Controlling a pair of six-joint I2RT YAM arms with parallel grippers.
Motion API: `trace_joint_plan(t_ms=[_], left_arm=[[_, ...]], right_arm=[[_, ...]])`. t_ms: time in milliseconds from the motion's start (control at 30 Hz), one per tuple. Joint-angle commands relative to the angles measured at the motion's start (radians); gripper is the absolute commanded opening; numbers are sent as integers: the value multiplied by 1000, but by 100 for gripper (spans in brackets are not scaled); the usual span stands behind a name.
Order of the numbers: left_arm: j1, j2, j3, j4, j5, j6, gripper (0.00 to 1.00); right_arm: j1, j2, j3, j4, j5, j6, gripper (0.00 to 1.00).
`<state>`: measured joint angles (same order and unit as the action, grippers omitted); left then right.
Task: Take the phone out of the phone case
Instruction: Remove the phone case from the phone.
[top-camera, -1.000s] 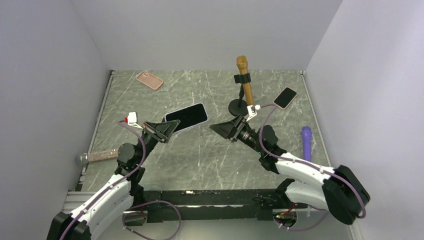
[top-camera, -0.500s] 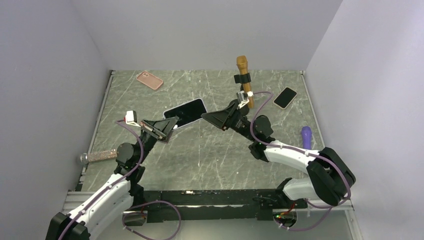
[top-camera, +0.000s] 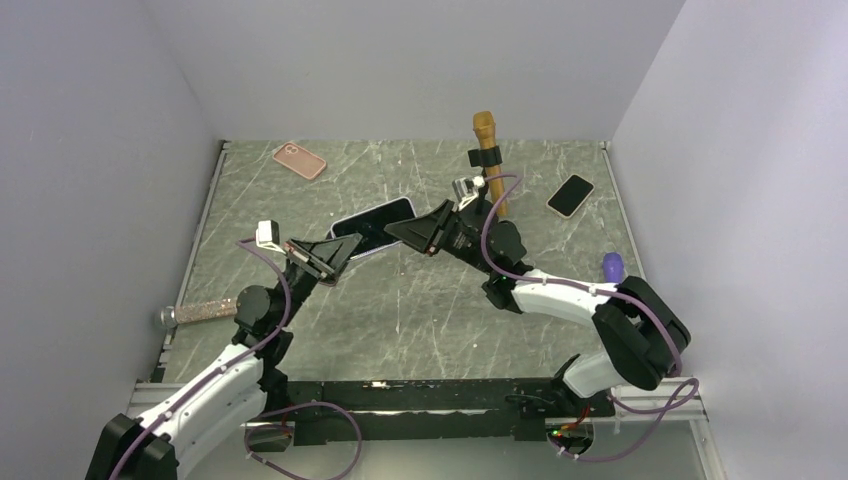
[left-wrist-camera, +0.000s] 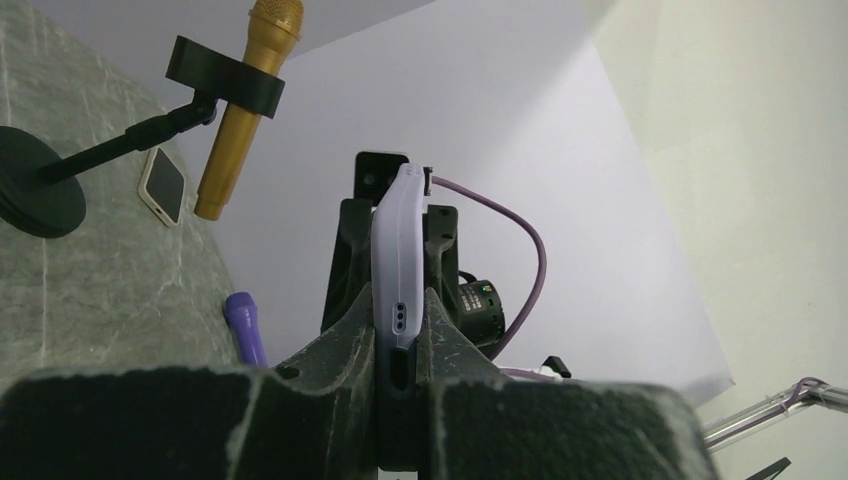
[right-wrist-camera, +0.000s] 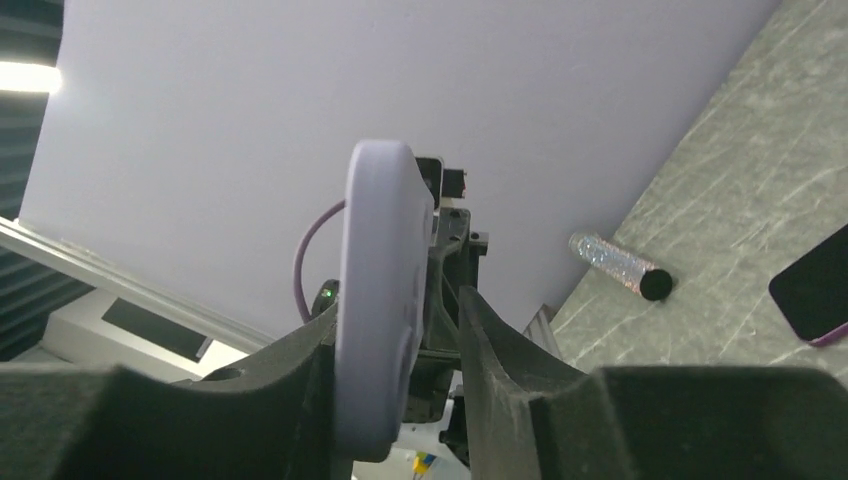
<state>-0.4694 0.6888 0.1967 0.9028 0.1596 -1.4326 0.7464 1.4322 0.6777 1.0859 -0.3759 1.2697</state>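
Left of the gold microphone (top-camera: 486, 135), the left gripper (top-camera: 338, 253) clamps one end of the cased phone (top-camera: 372, 225) aloft so the right gripper (top-camera: 403, 229), straddling the other end with its jaws not yet pinched, can strip the case.

**Marbled table enclosed by plain walls**

A grey-green table (top-camera: 400, 320), veined in white, is closed in at its left, far and right edges by bare, pale lavender-grey walls (top-camera: 420, 70). Soft, even light is cast. A metal rail (top-camera: 175, 392) is fixed along the near edge.

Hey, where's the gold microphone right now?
Top view: the gold microphone stands in a black clip at the far middle-right of the table, left of the small phone.
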Motion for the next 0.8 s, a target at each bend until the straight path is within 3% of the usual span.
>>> trace_joint_plan(t_ms=[0,333,500,600,667,733,767], left_arm=[[-5,18,18,221,-34,-64,0],[-20,-16,25,188,-46,-30,0],[-26,-30,29,179,-46,-23,0],[-27,-46,34,153,-45,-18,0],[-28,-56,43,124,-34,-8,0],[-28,-61,62,73,-7,15,3],[-28,-72,74,10,7,27,15]], right_arm=[[25,6,23,79,15,23,39],[26,21,-24,162,120,56,36],[22,11,9,80,121,44,35],[22,26,29,70,110,50,20],[22,35,35,65,108,52,0],[18,33,38,48,98,36,0],[12,22,35,31,96,13,0]])
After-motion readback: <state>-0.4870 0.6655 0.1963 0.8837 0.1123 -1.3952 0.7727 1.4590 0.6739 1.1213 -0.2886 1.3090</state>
